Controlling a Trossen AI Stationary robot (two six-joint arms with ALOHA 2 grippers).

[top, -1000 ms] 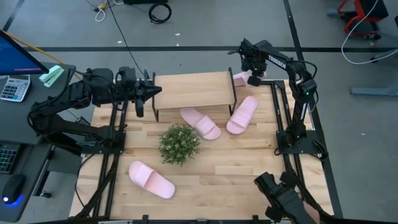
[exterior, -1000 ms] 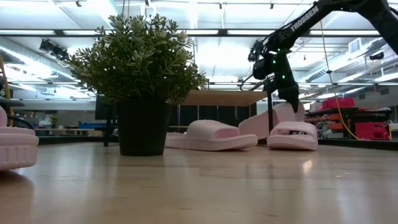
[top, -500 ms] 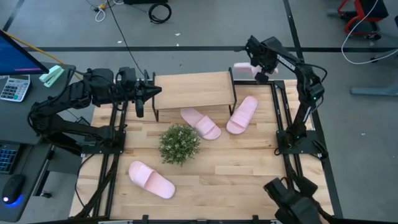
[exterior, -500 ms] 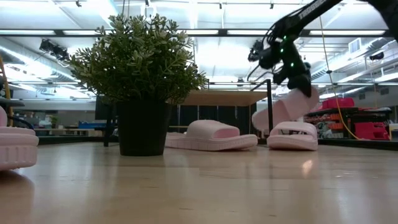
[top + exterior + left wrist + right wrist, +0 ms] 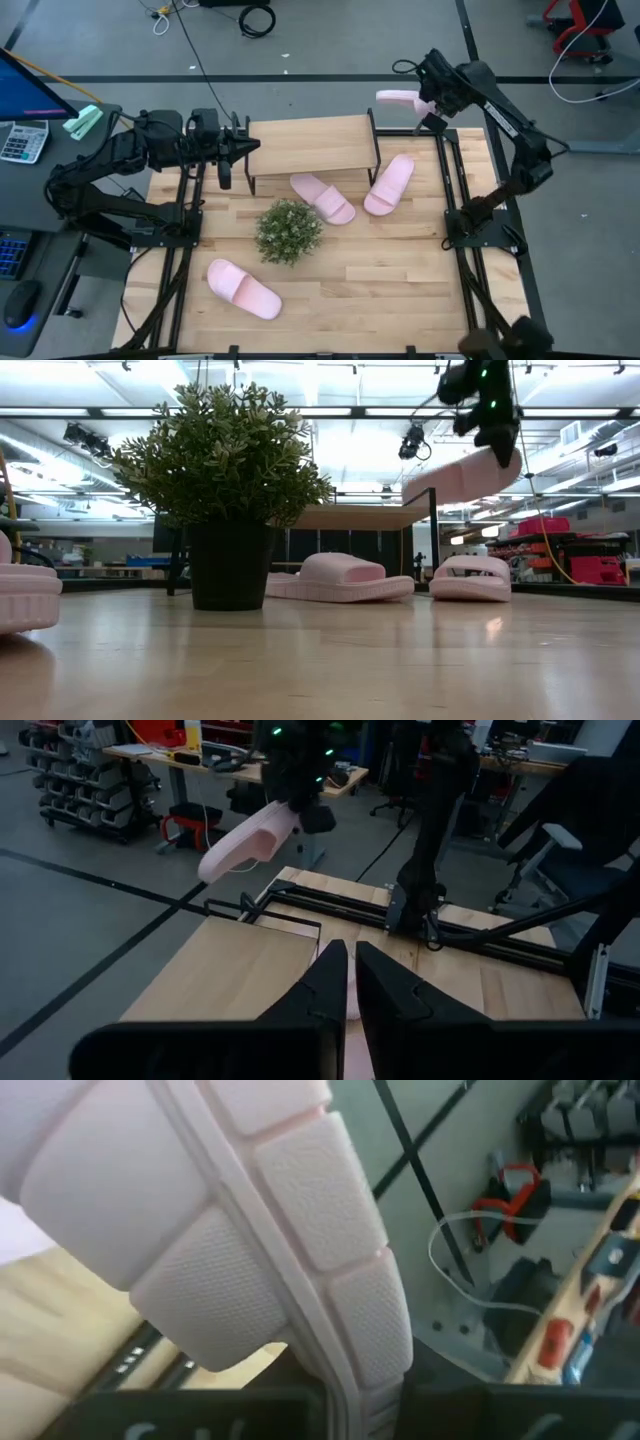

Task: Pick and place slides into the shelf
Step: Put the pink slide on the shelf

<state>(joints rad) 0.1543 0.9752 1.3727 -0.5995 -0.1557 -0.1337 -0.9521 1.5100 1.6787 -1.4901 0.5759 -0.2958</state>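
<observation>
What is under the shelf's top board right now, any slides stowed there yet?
In the low view the space beneath the shelf looks open, with no slide stowed. From above, the board hides that space; one slide lies just in front. The right gripper holds another slide aloft.

I see two slides (image 5: 322, 198) (image 5: 389, 184) and the plant (image 5: 288, 230) crowding the shelf (image 5: 310, 145) front; its top is bare.
</observation>
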